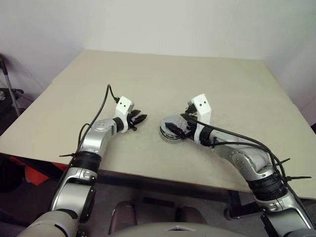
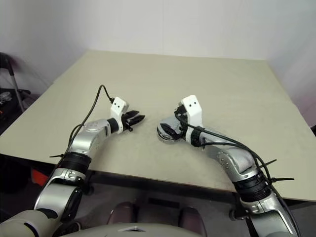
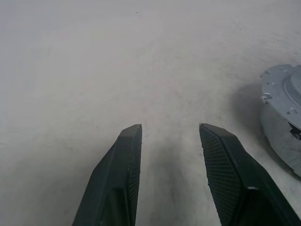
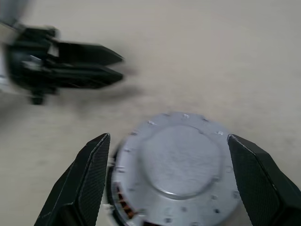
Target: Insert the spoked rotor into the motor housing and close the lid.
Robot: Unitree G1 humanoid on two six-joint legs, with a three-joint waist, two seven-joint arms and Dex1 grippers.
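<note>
1. The tabletop (image 1: pixel 163 74) is a broad, pale beige surface that reaches from a white wall at the back to the near edge under the arms.
2. The motor housing (image 1: pixel 170 130) sits on the tabletop near the front edge, between the two arms and closer to the right one. It is a round, shallow grey metal part.
3. The lid (image 4: pixel 181 157) lies flat on top of the housing as a grey disc with small notches around its rim. In the right wrist view a strip of copper-coloured windings (image 4: pixel 123 201) shows in a gap under the lid's edge, so on that side the lid does not sit flush.
4. The right claw (image 4: pixel 168 176) is spread wide, with one black finger on each side of the lid. Whether either finger touches the metal cannot be told.
5. The left claw (image 1: pixel 139 119) hovers just above the tabletop, a little to the left of the housing and pointing towards it. Its two black fingers (image 3: pixel 115 181) stand partly apart with bare tabletop between them, holding nothing.
6. In the left wrist view the housing's grey side wall (image 3: pixel 282 132) stands off to one side, clear of the left claw.
</note>
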